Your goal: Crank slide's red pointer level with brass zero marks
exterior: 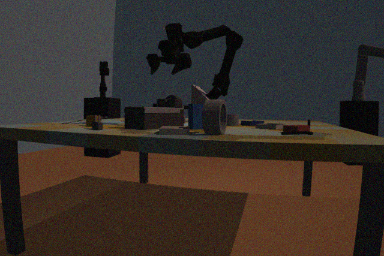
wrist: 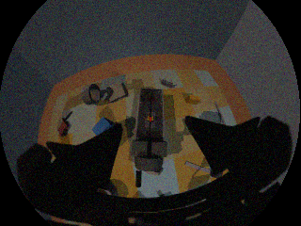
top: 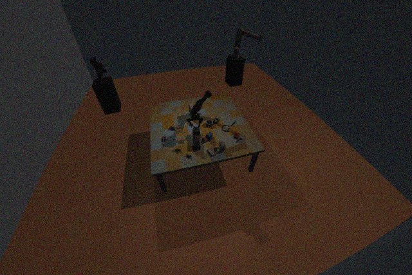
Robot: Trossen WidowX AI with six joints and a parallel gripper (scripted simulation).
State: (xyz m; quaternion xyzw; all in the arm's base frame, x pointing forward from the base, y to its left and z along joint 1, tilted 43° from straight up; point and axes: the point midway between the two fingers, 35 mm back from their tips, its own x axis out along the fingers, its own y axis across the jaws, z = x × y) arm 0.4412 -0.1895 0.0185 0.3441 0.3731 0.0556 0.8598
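Note:
The machine is a long dark box on the table, with a slot along its top. A small red pointer shows at the slot, with tiny yellowish spots by it; whether it is level with the brass marks is too small and dark to tell. The black crank handle sticks out at the machine's near end in the wrist view. My gripper is open and empty. It hangs well above the machine, clear of the handle.
A blue block and a grey ring stand beside the machine. A red object, a yellow piece and a pale stick lie farther out. Two other arms stand on dark pedestals beyond the table.

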